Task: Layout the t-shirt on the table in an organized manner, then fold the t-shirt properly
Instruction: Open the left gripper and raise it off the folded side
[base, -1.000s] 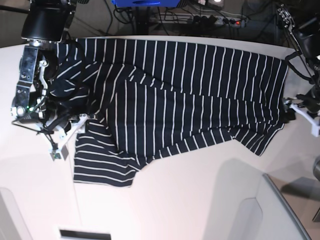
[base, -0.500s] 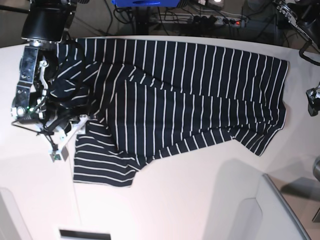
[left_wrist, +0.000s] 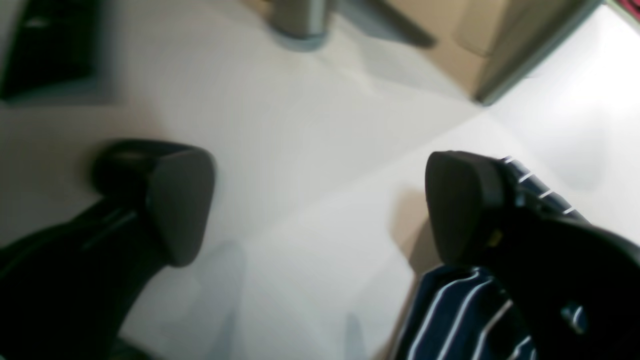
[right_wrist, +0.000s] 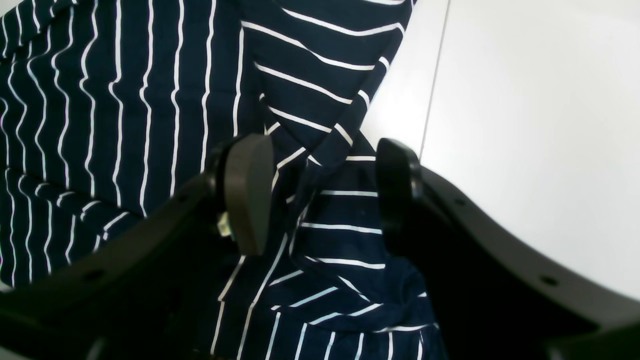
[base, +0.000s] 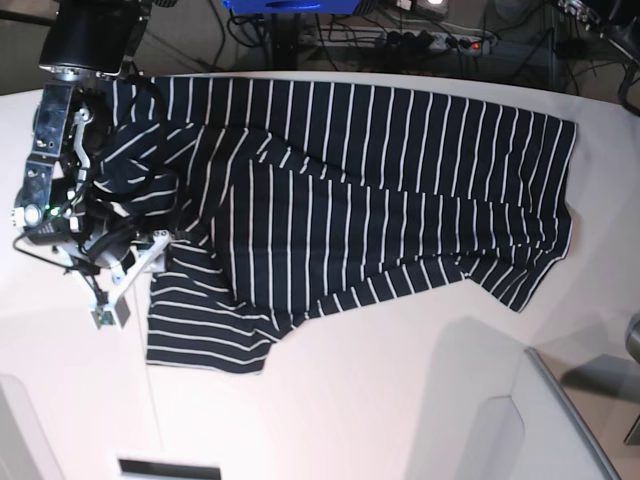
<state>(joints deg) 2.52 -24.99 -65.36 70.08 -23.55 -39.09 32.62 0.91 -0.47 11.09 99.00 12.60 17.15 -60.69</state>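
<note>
The dark navy t-shirt (base: 380, 190) with thin white stripes lies spread across the white table (base: 380, 400), its left part rumpled. My right gripper (base: 130, 278) hangs over the bunched left sleeve area. In the right wrist view its jaws stand apart (right_wrist: 320, 192), open, straddling a raised fold of the t-shirt (right_wrist: 100, 100) beside bare table (right_wrist: 525, 100). My left gripper (left_wrist: 320, 200) is open and holds nothing above the table (left_wrist: 300, 250). A corner of the t-shirt (left_wrist: 460, 310) shows under its right finger. That gripper is outside the base view.
A power strip and cables (base: 430, 40) lie beyond the table's curved far edge. A pale moulded shape (base: 480, 420) sits at the front right. A metal post (left_wrist: 300, 20) and a cardboard box (left_wrist: 500, 40) stand off the table. A thin seam (right_wrist: 435, 75) crosses the tabletop.
The left gripper has pulled away from the shirt's right edge and left the base view. The right gripper has shifted slightly left and down.
</note>
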